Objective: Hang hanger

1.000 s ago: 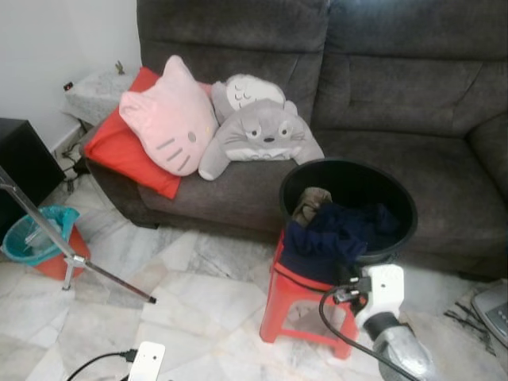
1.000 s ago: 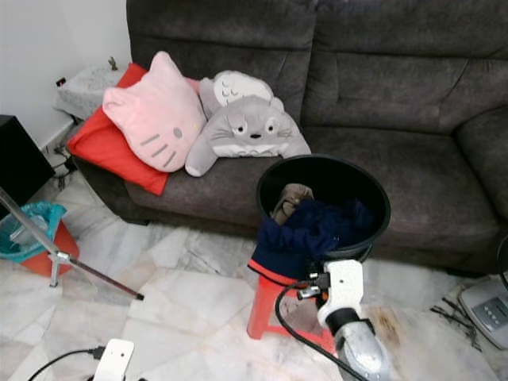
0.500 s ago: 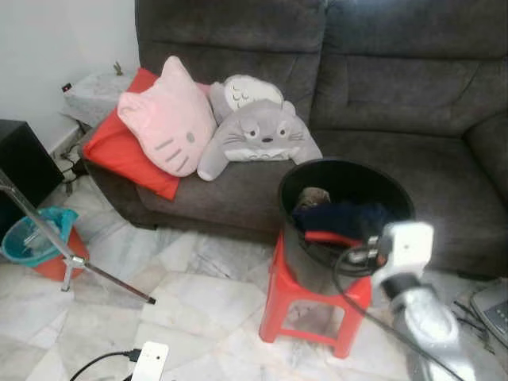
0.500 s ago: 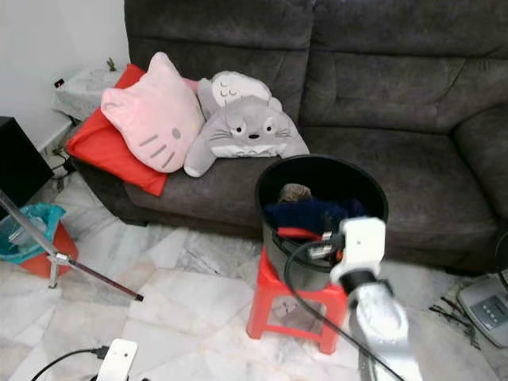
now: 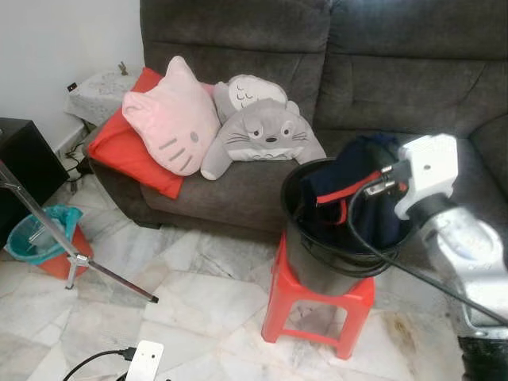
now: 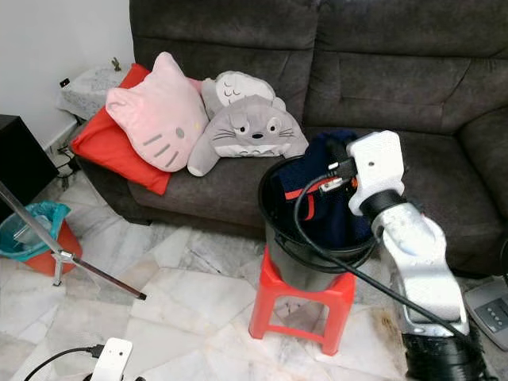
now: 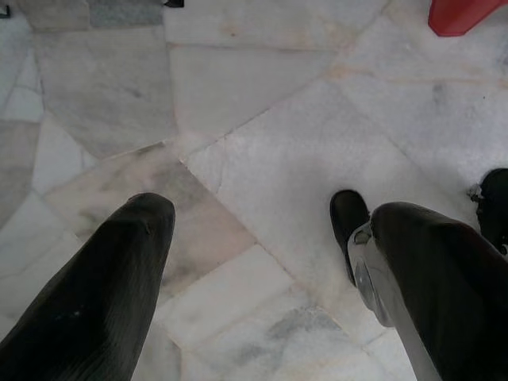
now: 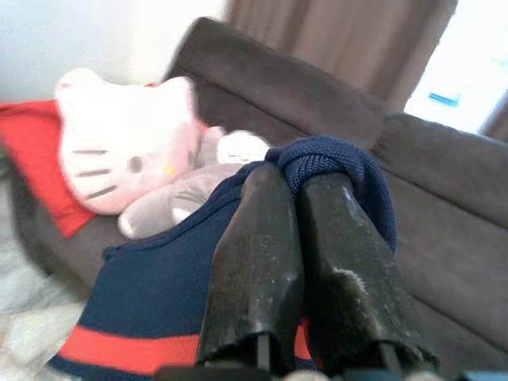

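Above the black bucket (image 6: 313,258), the right pincer (image 8: 305,186) is clamped on a navy sweater with a red stripe (image 8: 151,302), which is held lifted over the rim. The bucket is carried on a red plastic stool (image 6: 298,305) before the grey sofa (image 6: 413,71). A pink cat cushion (image 6: 155,115) and a grey plush (image 6: 250,131) are propped there. Over the marble floor (image 7: 262,159), the left pincer (image 7: 262,262) is held spread apart.

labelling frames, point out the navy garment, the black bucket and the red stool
navy garment (image 8: 151,294), right wrist view, the flat panel above its red stripe
black bucket (image 6: 298,270), right eye view, front outer wall
red stool (image 5: 317,290), left eye view, front seat edge
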`<state>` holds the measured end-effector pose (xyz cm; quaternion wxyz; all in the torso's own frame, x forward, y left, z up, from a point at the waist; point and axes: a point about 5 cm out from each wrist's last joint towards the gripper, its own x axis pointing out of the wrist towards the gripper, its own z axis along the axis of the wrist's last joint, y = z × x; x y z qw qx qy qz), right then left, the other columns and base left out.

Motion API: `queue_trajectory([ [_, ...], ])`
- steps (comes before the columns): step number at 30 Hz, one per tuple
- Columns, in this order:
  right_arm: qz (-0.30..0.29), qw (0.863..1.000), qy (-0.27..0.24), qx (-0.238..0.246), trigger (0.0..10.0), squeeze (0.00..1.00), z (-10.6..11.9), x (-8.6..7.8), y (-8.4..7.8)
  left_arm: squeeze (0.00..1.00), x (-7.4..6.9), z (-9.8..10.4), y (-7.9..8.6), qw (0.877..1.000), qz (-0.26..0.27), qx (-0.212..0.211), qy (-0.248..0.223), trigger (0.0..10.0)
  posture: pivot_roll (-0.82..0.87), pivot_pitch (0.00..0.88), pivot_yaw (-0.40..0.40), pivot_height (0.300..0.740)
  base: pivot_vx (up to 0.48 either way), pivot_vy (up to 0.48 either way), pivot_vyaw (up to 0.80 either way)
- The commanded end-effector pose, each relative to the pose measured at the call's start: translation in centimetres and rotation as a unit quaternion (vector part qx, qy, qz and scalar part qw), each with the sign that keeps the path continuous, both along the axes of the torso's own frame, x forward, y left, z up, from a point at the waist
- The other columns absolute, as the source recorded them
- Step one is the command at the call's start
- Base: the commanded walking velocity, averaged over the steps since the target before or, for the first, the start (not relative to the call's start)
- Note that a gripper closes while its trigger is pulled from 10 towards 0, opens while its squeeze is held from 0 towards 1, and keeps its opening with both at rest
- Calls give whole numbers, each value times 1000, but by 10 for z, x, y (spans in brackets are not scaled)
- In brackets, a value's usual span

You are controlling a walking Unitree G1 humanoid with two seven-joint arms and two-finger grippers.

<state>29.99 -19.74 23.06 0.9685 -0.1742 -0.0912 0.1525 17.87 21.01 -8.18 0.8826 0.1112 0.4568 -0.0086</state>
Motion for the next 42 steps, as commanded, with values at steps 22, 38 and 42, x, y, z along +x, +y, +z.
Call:
queue_trajectory([
  [22,130,961,1,-245,0,0,69,-7,-29,0,9,2,-9,1000,-17,3,9,10000,-74,0,75,740,0,0,0],
  [38,359,879,174,-260,0,0,-27,-31,30,0,11,4,-3,1000,-16,2,7,10000,-55,0,69,740,0,0,0],
  [42,295,881,213,-303,2980,0,-57,-22,14,0,10,3,-2,1000,-16,1,10,10000,-52,0,65,740,0,0,0],
])
